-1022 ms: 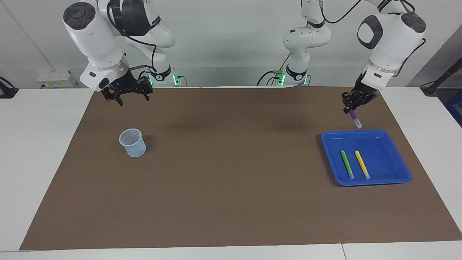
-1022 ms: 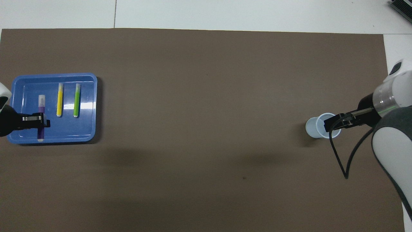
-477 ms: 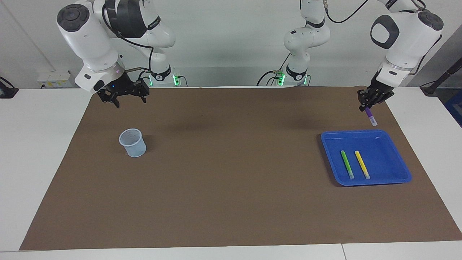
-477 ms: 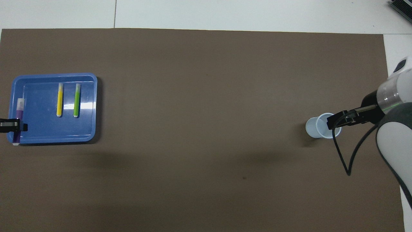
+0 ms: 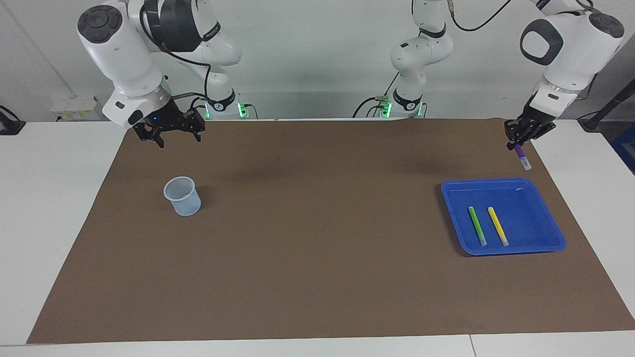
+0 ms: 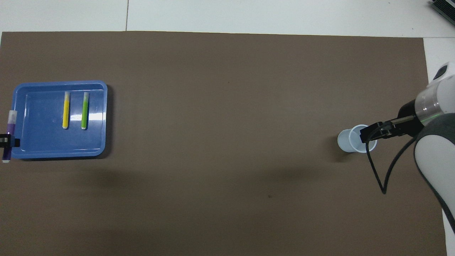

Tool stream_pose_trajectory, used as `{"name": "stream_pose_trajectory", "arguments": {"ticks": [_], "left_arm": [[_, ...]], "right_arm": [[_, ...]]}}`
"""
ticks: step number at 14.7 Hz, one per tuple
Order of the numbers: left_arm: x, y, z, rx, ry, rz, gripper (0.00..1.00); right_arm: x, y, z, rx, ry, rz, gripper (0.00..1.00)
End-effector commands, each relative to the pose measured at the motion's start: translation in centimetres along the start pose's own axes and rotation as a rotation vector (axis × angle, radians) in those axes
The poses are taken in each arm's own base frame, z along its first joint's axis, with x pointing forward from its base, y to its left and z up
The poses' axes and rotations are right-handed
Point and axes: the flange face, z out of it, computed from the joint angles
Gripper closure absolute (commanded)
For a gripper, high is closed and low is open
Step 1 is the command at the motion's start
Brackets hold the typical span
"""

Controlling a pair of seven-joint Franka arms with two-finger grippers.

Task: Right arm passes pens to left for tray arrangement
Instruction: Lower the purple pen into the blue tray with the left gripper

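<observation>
The blue tray [image 5: 538, 198] [image 6: 96, 106] lies at the left arm's end of the mat. A green pen [image 5: 477, 225] [image 6: 84, 110] and a yellow pen [image 5: 497, 226] [image 6: 65, 109] lie side by side in it. My left gripper [image 5: 516, 141] [image 6: 7, 140] is shut on the purple pen [image 5: 522, 157] [image 6: 9, 131] and holds it in the air, level, over the mat's edge beside the tray. My right gripper [image 5: 173, 133] [image 6: 369, 132] hangs in the air over the mat near the cup, holding nothing.
A small pale-blue cup [image 5: 182, 196] [image 6: 352, 139] stands on the brown mat [image 5: 307, 238] toward the right arm's end. White table surface [image 5: 49, 198] surrounds the mat.
My left gripper has carried the purple pen sideways, from over the tray out past the tray's outer rim. The right gripper drew back slightly, then stayed still.
</observation>
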Motion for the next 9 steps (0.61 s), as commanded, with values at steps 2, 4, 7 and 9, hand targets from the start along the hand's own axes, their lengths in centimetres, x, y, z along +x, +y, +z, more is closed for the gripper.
{"name": "stream_pose_trajectory", "arguments": {"ticks": [2, 4, 7, 9], "left_arm": [[-0.5, -1.8, 1.5, 0.037, 0.037, 0.035, 1.00], [0.0, -2.0, 2.6, 0.036, 0.042, 0.036, 1.00], [1.1, -2.5, 4.7, 0.034, 0.051, 0.037, 1.00], [1.7, -2.9, 5.9, 0.037, 0.063, 0.053, 1.00]], "right_arm": [[-0.1, 0.5, -0.6, -0.015, -0.007, -0.008, 0.00], [-0.1, 0.5, -0.6, -0.015, -0.007, -0.008, 0.00], [0.0, 0.5, -0.6, -0.015, -0.007, -0.008, 0.00], [0.0, 0.5, -0.6, -0.013, -0.007, -0.006, 0.00]]}}
